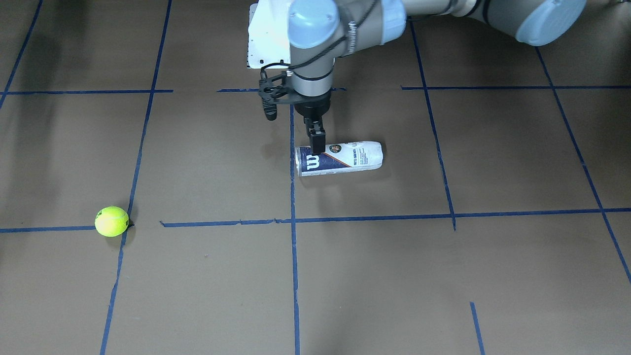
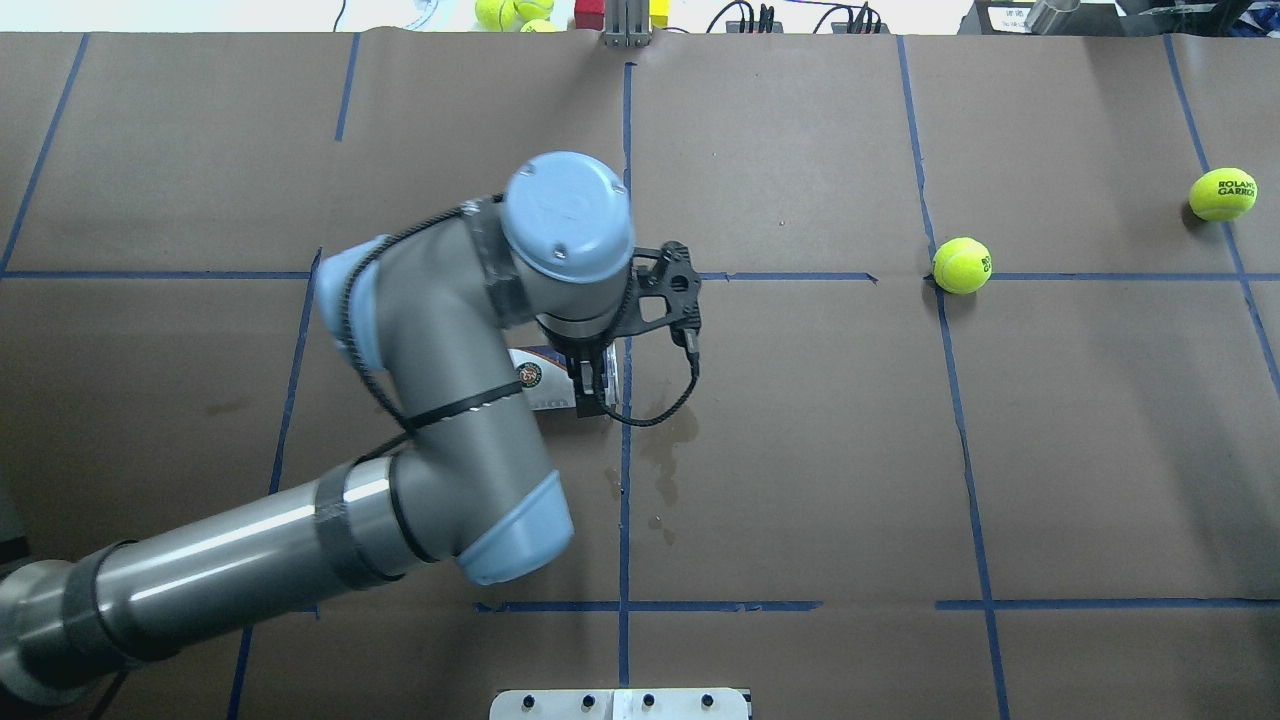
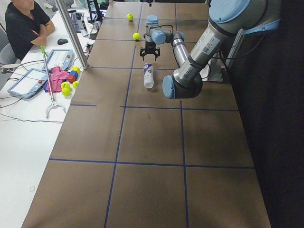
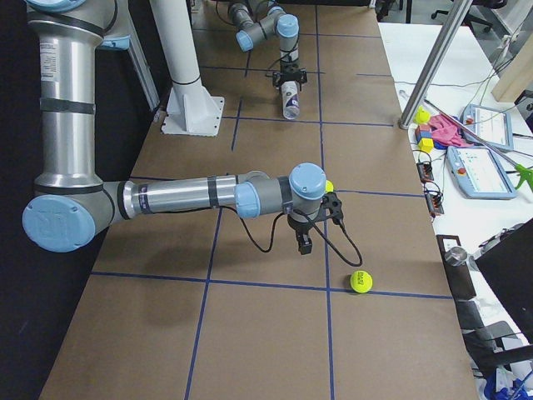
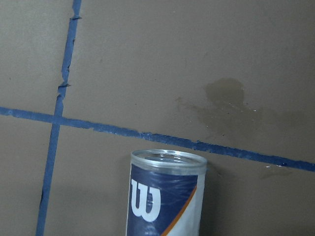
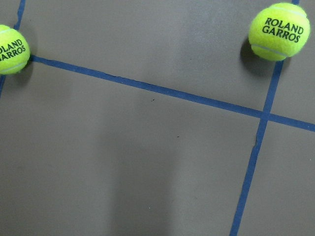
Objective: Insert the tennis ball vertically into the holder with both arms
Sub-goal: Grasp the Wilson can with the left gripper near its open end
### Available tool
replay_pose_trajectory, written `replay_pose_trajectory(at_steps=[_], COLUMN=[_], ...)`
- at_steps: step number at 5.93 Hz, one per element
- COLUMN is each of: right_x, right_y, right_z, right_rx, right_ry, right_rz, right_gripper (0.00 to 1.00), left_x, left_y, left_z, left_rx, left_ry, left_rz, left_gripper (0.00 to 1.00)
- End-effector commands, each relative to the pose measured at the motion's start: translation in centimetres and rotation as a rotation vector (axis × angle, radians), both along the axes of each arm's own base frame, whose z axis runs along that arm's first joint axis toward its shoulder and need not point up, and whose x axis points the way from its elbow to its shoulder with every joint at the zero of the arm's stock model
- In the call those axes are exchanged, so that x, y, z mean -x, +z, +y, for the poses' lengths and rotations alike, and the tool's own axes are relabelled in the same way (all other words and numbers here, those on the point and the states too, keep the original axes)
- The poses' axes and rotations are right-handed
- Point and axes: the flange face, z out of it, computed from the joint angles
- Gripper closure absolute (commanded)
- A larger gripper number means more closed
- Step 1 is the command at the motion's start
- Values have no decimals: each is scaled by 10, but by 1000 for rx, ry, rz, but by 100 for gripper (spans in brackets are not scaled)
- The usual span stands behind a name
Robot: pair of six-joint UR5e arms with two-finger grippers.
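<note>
The holder (image 1: 345, 159) lies on its side near the table's middle, with its open silver rim (image 5: 169, 158) toward the centre tape line. My left gripper (image 1: 316, 143) hangs straight down over the holder's rim end, open, just above it. It also shows in the overhead view (image 2: 592, 388). One tennis ball (image 2: 961, 265) rests on a tape crossing on the robot's right, and a second ball (image 2: 1222, 194) lies further right. My right gripper (image 4: 304, 244) hovers well above the table, off to the side of these two balls (image 6: 279, 31). I cannot tell whether it is open or shut.
Blue tape lines (image 1: 294, 256) grid the brown table. A dried stain (image 2: 665, 455) marks the paper next to the holder. The white robot base (image 4: 190, 108) stands at the table's back edge. An operator (image 3: 26, 23) sits at a side table with tablets and toys.
</note>
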Motion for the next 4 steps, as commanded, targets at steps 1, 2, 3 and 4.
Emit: replay_pose_trajectory(at_steps=[1,2,3,4], right_x=[0,0,0,1], right_y=[0,0,-2,-2], right_z=[0,0,0,2], right_rx=[2,2,-1,1], right_ry=[1,1,1,-3], right_rz=[1,0,-7,-17], right_gripper=[0,0,0,1], left_x=[-42,-51,-60,-67], left_y=[5,8,20,20], left_z=[-6,-9,-10,-4], left_rx=[-27,-94,-95,-110], left_ry=[2,26,22,17], left_rz=[-89,-133,-159,-160], left_gripper=[0,0,0,0])
